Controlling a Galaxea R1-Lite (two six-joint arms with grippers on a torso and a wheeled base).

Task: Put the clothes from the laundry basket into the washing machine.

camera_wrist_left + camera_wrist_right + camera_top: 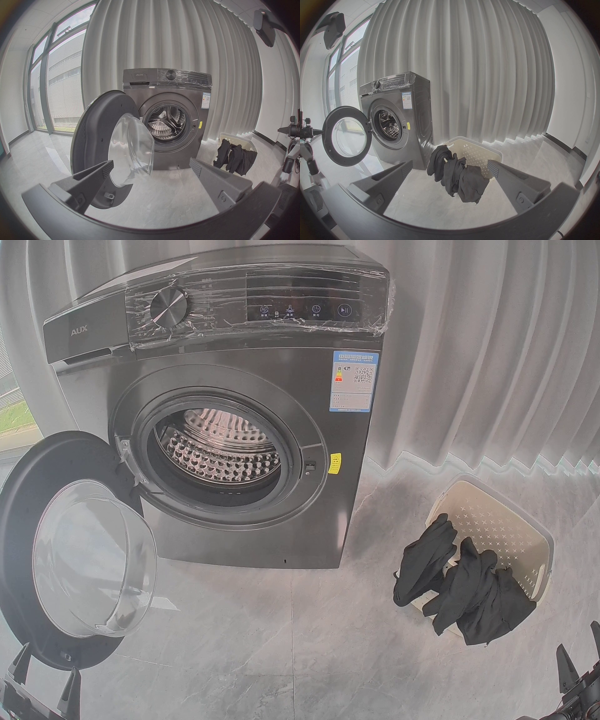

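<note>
Pale pleated curtains (pixel 487 365) hang behind a grey tiled floor (pixel 300 640), where the washing machine (pixel 250 446) stands on the left with its round door (pixel 69 552) swung wide open to the left. What shows of the drum holds nothing. To the right of the machine and nearer, well apart from it, sits the cream laundry basket (pixel 506 521). The dark clothes (pixel 465 596) are bunched over its near rim and hang down its outside towards the floor. The left jaws hover low at the near left, close to the open door, spread apart and empty. The right jaws hover at the near right, just short of the basket, also apart and empty. No garment is lifted yet, so the whole task looks ahead. Several things could go wrong. The heap is tangled, so a pinch may raise several pieces and tip the light basket. A trailing piece may drag on the floor or snag on the drum's opening. The left arm, so near the door, may knock it.
</note>
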